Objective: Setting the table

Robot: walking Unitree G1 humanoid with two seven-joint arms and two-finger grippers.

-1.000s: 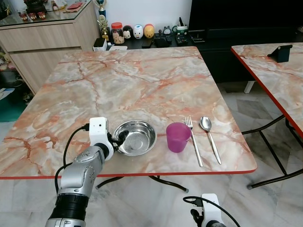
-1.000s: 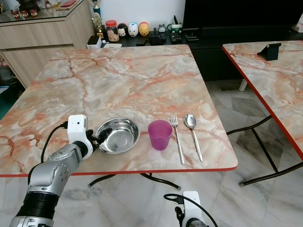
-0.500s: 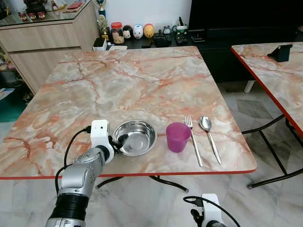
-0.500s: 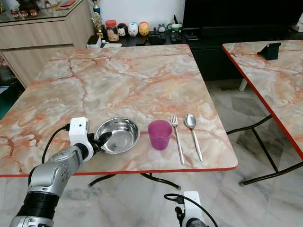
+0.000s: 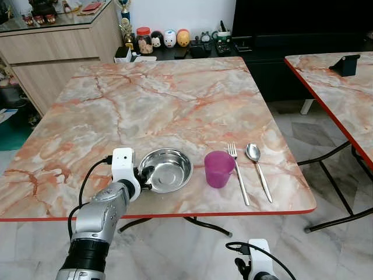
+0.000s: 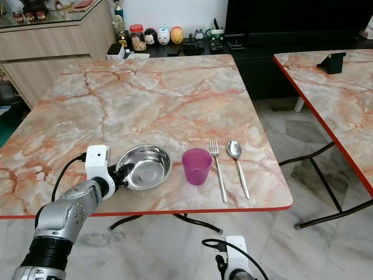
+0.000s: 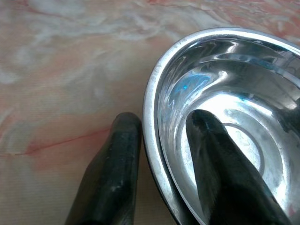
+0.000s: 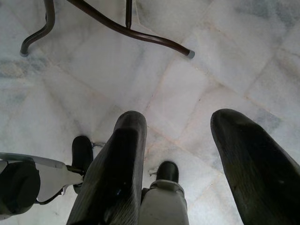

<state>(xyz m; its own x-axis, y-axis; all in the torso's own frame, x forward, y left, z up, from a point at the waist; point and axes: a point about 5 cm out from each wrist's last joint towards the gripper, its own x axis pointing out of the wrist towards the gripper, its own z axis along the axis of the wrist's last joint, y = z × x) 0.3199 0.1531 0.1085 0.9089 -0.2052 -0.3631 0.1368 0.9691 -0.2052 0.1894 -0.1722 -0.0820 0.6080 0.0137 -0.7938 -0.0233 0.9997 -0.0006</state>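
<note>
Here left claw (image 7: 161, 154) straddles bowl (image 7: 225, 122) rim.

Head cameras looking forward and down from beyond table's (image 5: 175, 105) near edge, taking in whole top; both sharing bowl (image 5: 166, 170), cup (image 5: 219, 168), fork (image 5: 238, 174), spoon (image 5: 258, 170) along near edge. Left wrist camera sitting very close, facing bowl rim (image 7: 154, 93), same bowl as head views. Right wrist camera hanging low, pointing down at floor (image 8: 197, 70) and table leg (image 8: 136, 35).

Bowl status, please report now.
Left gripper astride rim of bowl, one finger inside, one outside. Right gripper open, idle above floor. Cup beside bowl, apart.
</note>
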